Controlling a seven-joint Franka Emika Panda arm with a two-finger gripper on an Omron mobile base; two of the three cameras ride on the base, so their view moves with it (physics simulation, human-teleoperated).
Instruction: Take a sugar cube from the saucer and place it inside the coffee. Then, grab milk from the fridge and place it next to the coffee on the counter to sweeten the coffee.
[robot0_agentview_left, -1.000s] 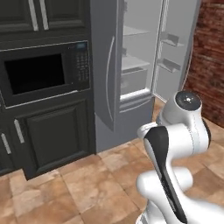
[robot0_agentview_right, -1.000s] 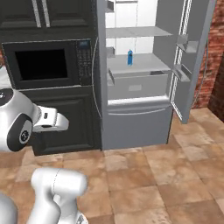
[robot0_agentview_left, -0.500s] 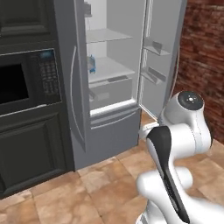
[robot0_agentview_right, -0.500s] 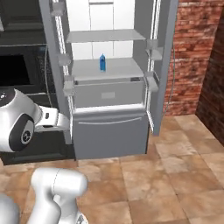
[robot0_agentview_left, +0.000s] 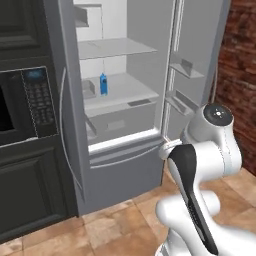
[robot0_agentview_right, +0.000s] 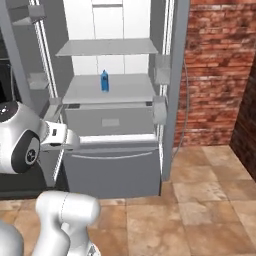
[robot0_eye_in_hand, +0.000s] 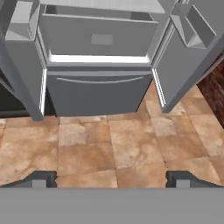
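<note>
Facing: the tall grey fridge (robot0_agentview_left: 125, 165) with its white interior, both doors swung wide.
Far left: a black built-in microwave (robot0_agentview_left: 22, 107) with a keypad, set in dark cabinets just beside the fridge's left door.
Left door: small grey bins line its inner face.
Middle shelf: the small blue upright milk carton (robot0_agentview_left: 103, 84) stands alone about midway between front and back; from the right base view it sits near the shelf's centre (robot0_agentview_right: 104, 80).
Below the shelf: a pale drawer (robot0_eye_in_hand: 98, 37), then the closed grey freezer drawer (robot0_eye_in_hand: 98, 94) with a curved handle.
My jaws (robot0_eye_in_hand: 112, 178): spread wide and empty, both dark tips low over the tan tiled floor (robot0_eye_in_hand: 113, 148), well apart from the milk.
Far right: a red brick wall (robot0_agentview_right: 215, 75).
</note>
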